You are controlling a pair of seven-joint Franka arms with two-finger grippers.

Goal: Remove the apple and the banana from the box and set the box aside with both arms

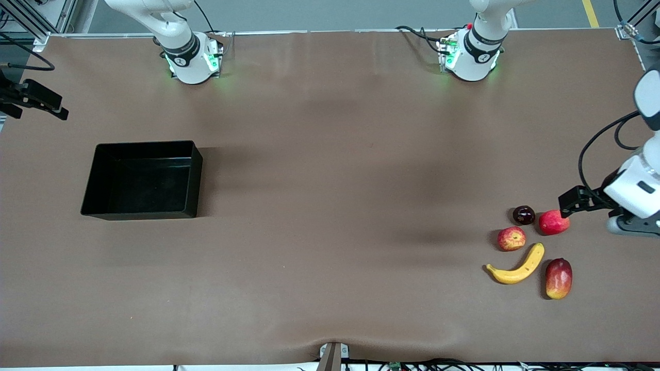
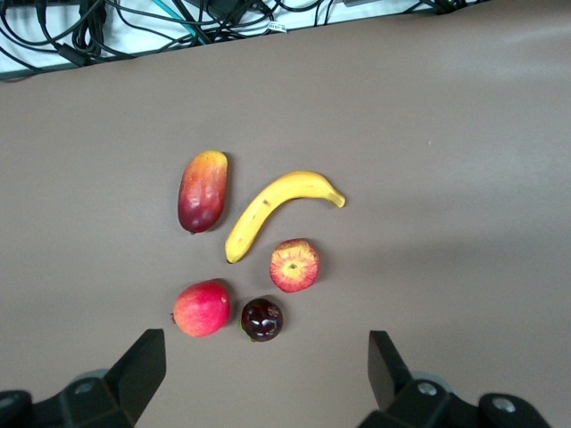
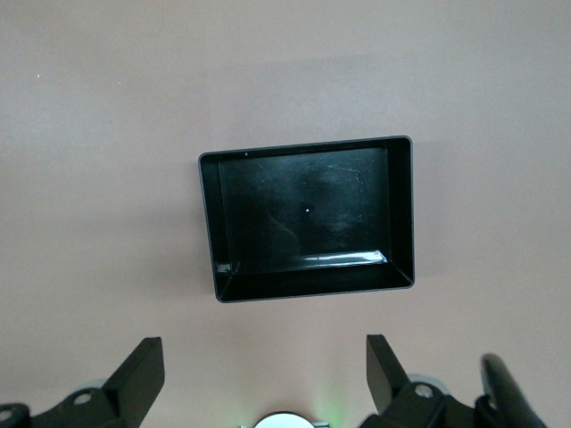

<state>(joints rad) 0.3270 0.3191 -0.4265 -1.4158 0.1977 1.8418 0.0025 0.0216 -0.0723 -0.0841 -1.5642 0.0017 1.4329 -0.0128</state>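
The box [image 1: 142, 180] sits on the table [image 1: 330, 206] toward the right arm's end, open side up and with nothing in it, its long axis running along the table's length. The right gripper [image 3: 266, 379] hangs above it with its fingers spread wide.

The fruits lie in a cluster toward the left arm's end. The banana [image 1: 518, 266] lies flat, its long axis slanting: one tip points toward the front camera and the table's middle, the other rises toward the left arm's end, and its curve bows toward the camera. The apple [image 1: 511, 238] sits just beside it, farther from the camera, seemingly not touching. A mango [image 1: 559, 278] lies beside the banana's raised tip. A dark fruit [image 1: 524, 215] and a red fruit [image 1: 554, 222] lie side by side, farthest from the camera.

The left gripper [image 2: 268, 379] hovers over the cluster's edge near the red fruit, fingers spread apart, holding nothing.
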